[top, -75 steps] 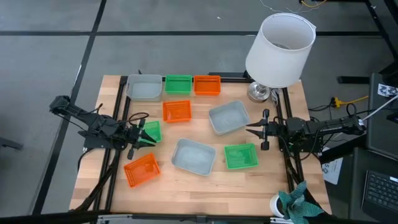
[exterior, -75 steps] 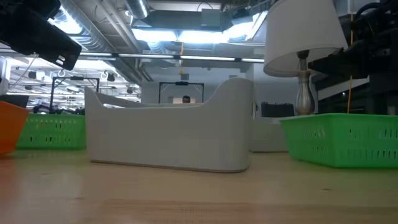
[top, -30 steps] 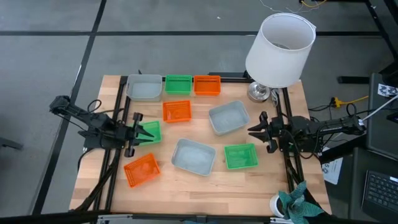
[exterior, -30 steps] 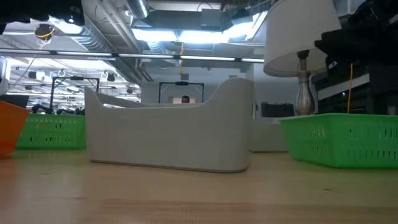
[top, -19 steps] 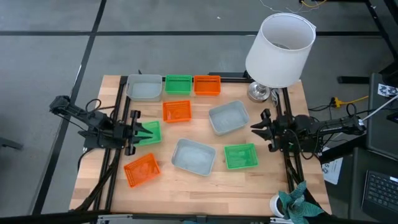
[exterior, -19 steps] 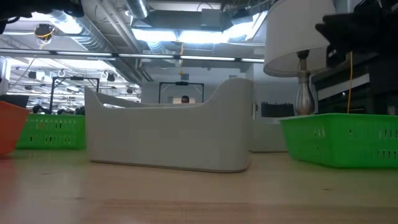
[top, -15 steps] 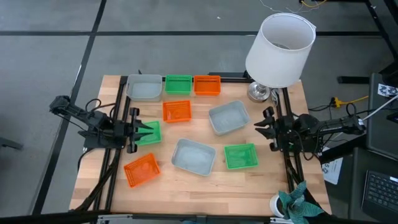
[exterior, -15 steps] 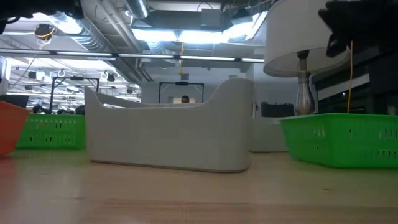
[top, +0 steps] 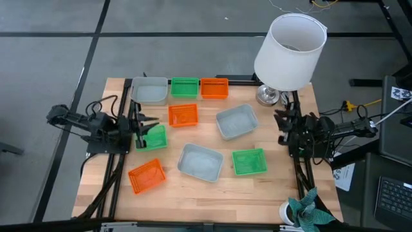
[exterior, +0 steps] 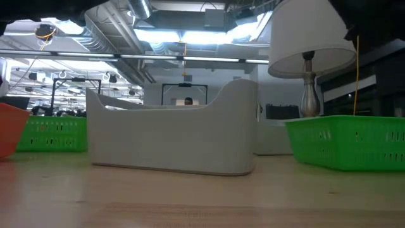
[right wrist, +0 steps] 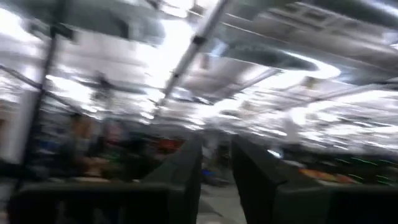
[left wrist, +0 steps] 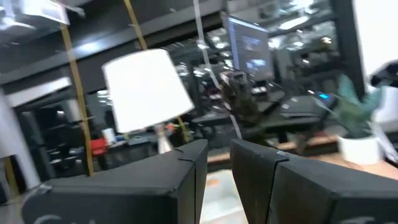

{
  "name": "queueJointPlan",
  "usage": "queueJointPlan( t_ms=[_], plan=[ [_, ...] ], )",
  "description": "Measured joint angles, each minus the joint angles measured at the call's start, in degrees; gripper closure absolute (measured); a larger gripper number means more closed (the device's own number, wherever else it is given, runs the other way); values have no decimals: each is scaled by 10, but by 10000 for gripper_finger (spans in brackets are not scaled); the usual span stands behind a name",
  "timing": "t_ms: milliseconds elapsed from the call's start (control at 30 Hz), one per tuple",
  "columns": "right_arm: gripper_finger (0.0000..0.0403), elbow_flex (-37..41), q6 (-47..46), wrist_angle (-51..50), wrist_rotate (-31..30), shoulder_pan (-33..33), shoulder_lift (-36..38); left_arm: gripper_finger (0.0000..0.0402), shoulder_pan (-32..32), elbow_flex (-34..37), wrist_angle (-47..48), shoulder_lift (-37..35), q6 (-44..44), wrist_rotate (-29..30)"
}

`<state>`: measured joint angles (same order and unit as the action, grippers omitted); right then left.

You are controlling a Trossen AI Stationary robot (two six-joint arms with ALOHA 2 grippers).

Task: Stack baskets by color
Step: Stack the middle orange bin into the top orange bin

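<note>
Left end effector (top: 143, 128), right end effector (top: 281, 127): narrow gap, nothing held.

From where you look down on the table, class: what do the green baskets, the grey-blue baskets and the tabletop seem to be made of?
Green baskets: likely thin plastic, with bright colour and mesh-like walls. Grey-blue baskets: probably smooth matt plastic, with solid rounded walls. Tabletop: looks like pale wood with visible grain.

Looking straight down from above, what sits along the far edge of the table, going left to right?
Pale grey-blue basket → green basket → orange basket → lamp, its white shade partly past the table's far right corner.
</note>
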<state>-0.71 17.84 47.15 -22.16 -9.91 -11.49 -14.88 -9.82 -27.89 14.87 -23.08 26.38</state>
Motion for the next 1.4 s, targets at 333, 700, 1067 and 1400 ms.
queueJointPlan(
  t_ms=[333,700,1067,1400],
  plan=[
    [315,-51,-39,-27,-25,1,-41,337,64,0,2,0,2,0],
    [315,-284,-148,-366,-52,75,-270,337,84,0,7,0,6,-1],
    [315,-429,-322,-654,-31,125,-460,337,84,0,33,1,45,-13],
    [315,-431,-310,-645,-18,125,-500,337,103,-140,162,152,141,45]
  ],
)
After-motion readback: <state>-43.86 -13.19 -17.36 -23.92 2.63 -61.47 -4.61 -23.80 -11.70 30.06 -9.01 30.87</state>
